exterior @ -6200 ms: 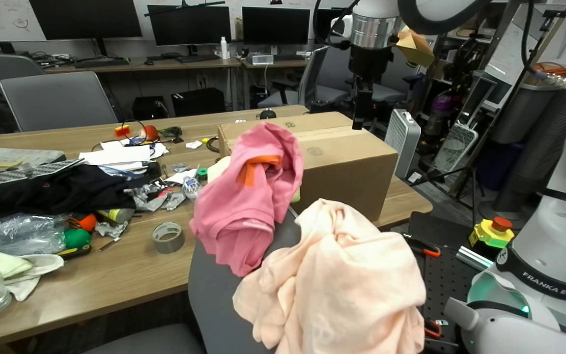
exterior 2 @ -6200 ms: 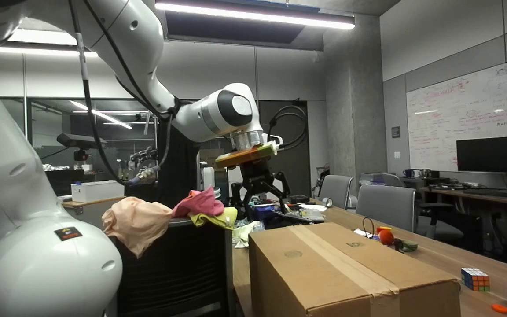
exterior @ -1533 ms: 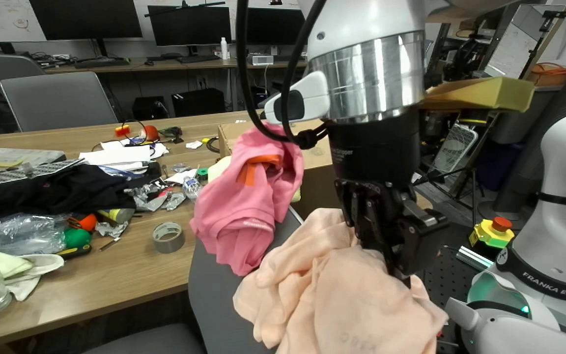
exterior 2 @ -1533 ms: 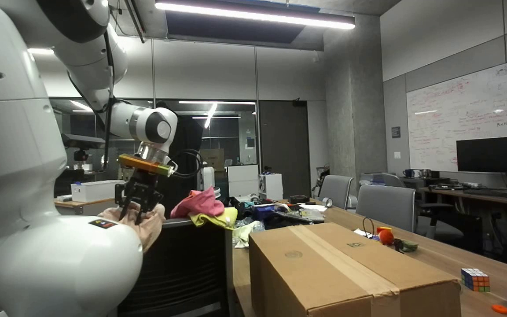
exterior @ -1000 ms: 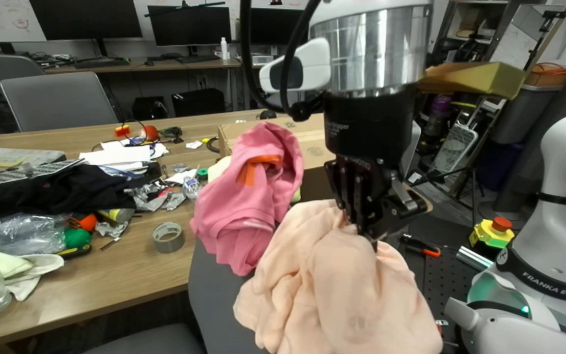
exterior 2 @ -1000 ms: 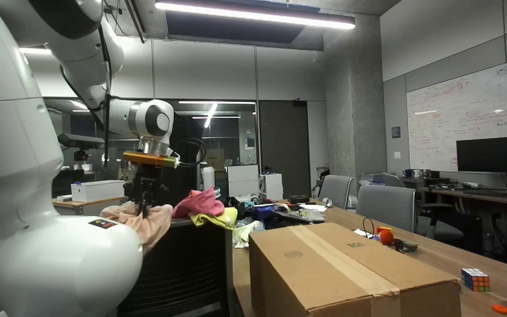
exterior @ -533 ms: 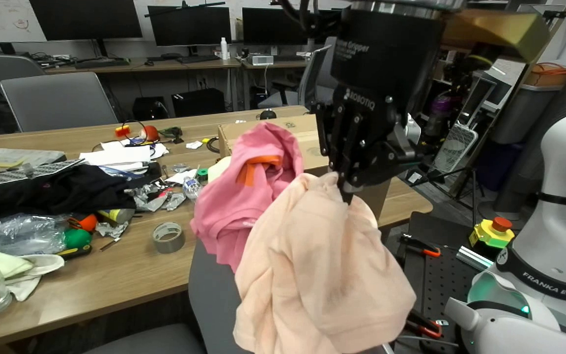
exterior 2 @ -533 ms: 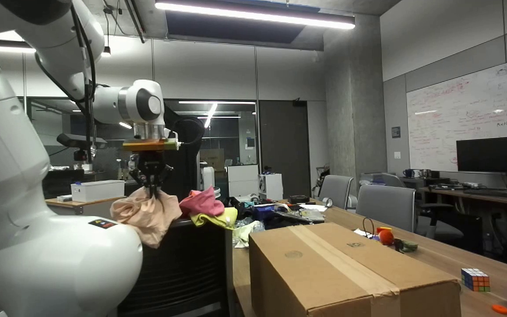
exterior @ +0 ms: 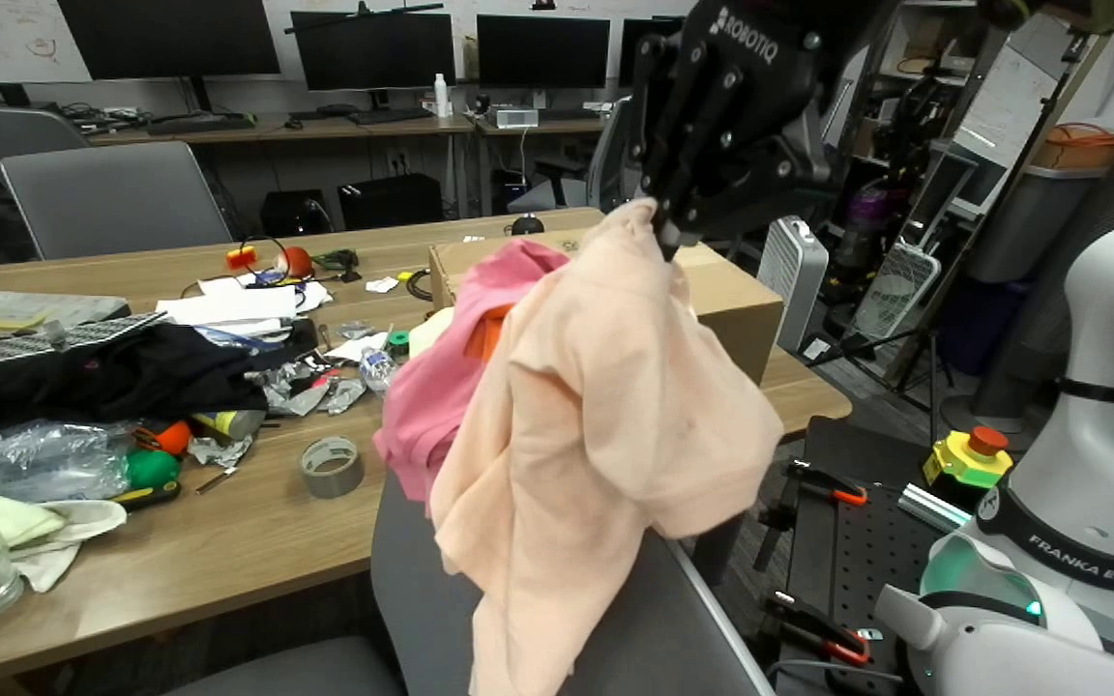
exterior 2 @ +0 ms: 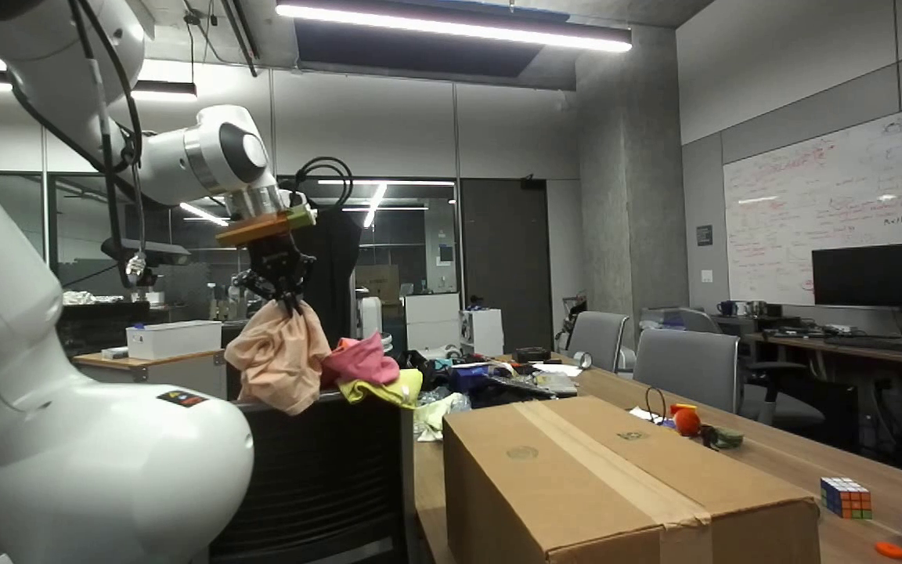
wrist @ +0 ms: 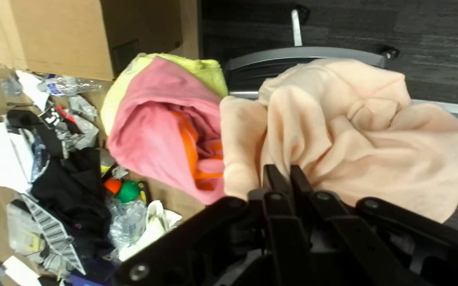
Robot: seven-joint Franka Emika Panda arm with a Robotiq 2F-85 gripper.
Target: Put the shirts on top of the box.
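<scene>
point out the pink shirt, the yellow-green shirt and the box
Pink shirt (wrist: 151, 143), wrist view: outer fold
Yellow-green shirt (exterior 2: 385, 389), in an exterior view: its draped part
Box (exterior 2: 619, 470), in an exterior view: its taped top

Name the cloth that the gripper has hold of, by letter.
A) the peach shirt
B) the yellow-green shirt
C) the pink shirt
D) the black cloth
A: in the wrist view the peach shirt bunches up between the closed fingertips of the gripper, and in both exterior views it drapes down from them.
</scene>
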